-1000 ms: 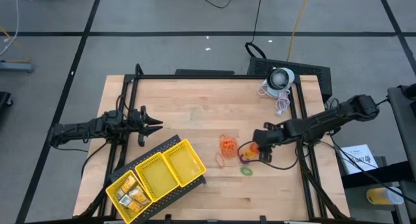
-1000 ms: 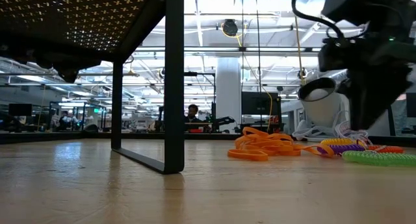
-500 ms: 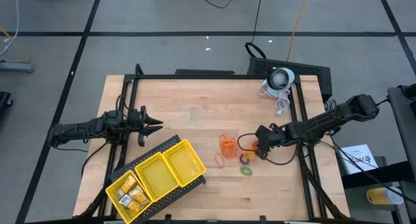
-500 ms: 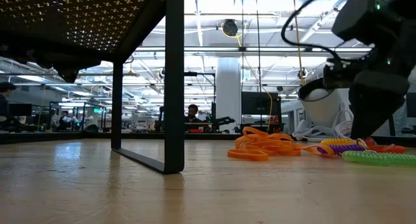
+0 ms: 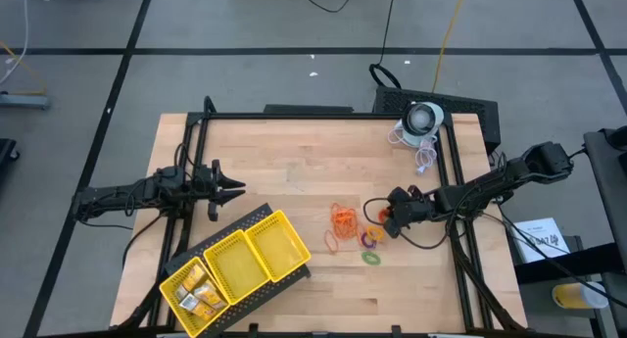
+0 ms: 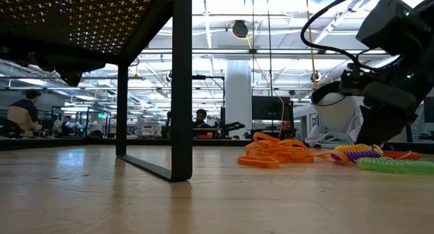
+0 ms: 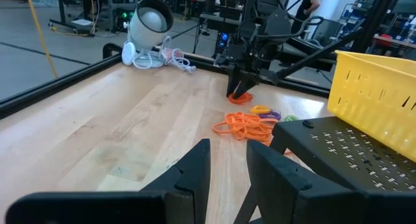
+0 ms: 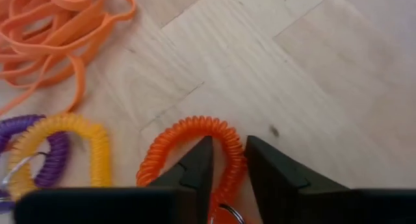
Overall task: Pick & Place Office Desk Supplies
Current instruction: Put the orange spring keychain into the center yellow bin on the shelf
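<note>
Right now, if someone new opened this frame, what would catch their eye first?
The right gripper is down on the table right of centre, its fingers closing on an orange coil ring. Beside it lie a yellow coil ring, a purple one and a heap of orange rubber bands. At the front left sits the yellow three-compartment tray, with the left gripper waiting beyond it.
</note>
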You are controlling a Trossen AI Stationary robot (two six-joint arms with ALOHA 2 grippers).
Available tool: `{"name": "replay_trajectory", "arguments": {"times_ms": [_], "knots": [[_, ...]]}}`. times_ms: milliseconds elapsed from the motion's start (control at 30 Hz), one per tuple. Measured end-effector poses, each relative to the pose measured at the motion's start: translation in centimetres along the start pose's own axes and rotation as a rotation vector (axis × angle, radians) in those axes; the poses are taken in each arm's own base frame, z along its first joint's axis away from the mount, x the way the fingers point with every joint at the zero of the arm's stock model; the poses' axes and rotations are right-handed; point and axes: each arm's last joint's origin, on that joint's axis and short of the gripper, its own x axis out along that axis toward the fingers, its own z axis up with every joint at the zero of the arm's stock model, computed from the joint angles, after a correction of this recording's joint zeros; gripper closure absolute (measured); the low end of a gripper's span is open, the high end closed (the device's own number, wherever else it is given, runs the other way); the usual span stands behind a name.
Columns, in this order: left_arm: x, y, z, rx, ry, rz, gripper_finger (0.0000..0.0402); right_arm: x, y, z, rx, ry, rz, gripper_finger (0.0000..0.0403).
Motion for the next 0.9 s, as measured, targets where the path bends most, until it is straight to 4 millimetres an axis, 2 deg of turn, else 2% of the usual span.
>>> {"name": "replay_trajectory", "arguments": {"times_ms": [133, 200, 367, 567, 733, 900], "knots": [[0.0, 0.0, 0.0, 0.0, 0.0, 0.0, 0.0295, 0.0, 0.0, 0.0, -0.036, -0.007, -0.004, 0.0377], [0.0, 0.0, 0.0, 0.0, 0.0, 0.0, 0.0295, 0.0, 0.1, 0.1, -0.051, -0.02, 0.008, 0.039], [0.0, 0.0, 0.0, 0.0, 0.0, 0.0, 0.0295, 0.0, 0.9, 1.2, -0.082, -0.152, 0.063, 0.0377], [0.0, 0.0, 0.0, 0.0, 0.0, 0.0, 0.0295, -0.7, 2.3, 3.7, -0.133, -0.393, 0.197, 0.0397], [0.0, 0.0, 0.0, 0.0, -0.001, 0.0, 0.0295, -2.2, 3.3, 6.3, -0.163, -0.668, 0.313, 0.0395], [0.0, 0.0, 0.0, 0.0, -0.001, 0.0, 0.0295, -4.1, 3.9, 8.1, -0.238, -0.897, 0.5, 0.0395]]}}
